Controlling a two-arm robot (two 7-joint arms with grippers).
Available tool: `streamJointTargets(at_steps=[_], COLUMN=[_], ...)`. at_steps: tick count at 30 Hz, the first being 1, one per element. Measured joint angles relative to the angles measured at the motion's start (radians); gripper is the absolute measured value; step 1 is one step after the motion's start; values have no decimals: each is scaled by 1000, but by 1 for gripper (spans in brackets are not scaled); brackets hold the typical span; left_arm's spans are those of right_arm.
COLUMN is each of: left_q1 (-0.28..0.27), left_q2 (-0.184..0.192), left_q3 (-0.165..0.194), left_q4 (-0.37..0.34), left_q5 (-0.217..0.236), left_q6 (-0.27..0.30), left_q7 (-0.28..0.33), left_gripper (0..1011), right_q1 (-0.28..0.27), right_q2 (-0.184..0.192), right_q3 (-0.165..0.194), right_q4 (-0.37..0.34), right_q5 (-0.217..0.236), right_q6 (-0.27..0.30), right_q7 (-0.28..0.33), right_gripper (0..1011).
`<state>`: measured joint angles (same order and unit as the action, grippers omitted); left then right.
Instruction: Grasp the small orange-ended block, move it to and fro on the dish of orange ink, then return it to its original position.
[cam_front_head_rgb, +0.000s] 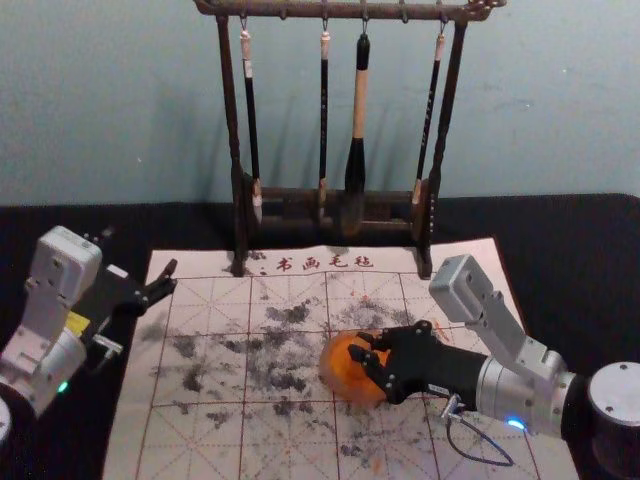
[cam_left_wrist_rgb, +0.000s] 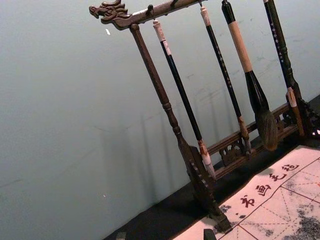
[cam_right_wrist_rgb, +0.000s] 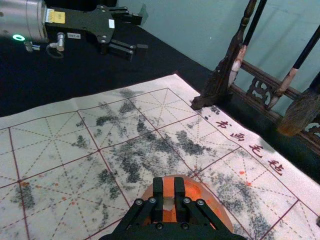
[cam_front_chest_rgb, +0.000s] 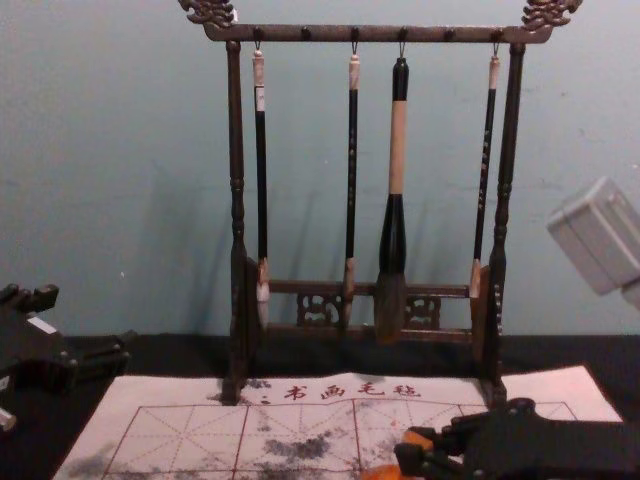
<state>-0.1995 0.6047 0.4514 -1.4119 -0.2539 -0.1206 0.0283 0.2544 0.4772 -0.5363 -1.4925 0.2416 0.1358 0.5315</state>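
One block (cam_right_wrist_rgb: 168, 187), pale-banded in right wrist view, right claw (cam_front_head_rgb: 358, 345) gripping over dish (cam_front_head_rgb: 345, 388), left claw (cam_front_head_rgb: 171, 279) agape beside mat (cam_front_head_rgb: 215, 438)

on the right claw (cam_front_head_rgb: 359, 346), matt, plastic-looking casing; behind it, smooth metal of the forearm (cam_front_head_rgb: 510, 392); between its fingertips, smooth block (cam_right_wrist_rgb: 168, 187); beneath, smooth dish (cam_front_head_rgb: 338, 374) on matt, cloth-like mat (cam_front_head_rgb: 215, 440); beyond, carved wooden stand (cam_front_chest_rgb: 236, 150) and glossy-handled brush (cam_front_chest_rgb: 392, 240) with rough bristles.
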Motion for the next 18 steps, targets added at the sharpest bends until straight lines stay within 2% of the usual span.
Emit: streamJointTargets(at_steps=[18], left_q1=[0], left_q2=[0], left_q3=[0], left_q4=[0], left_q5=[0], left_q6=[0], left_q7=[0], left_gripper=[1001], right_q1=[36], right_q2=[-25], right_q3=[15], right_q4=[44], right_q5=[-11], right_q6=[7], right_q7=[-18], right_gripper=[80])
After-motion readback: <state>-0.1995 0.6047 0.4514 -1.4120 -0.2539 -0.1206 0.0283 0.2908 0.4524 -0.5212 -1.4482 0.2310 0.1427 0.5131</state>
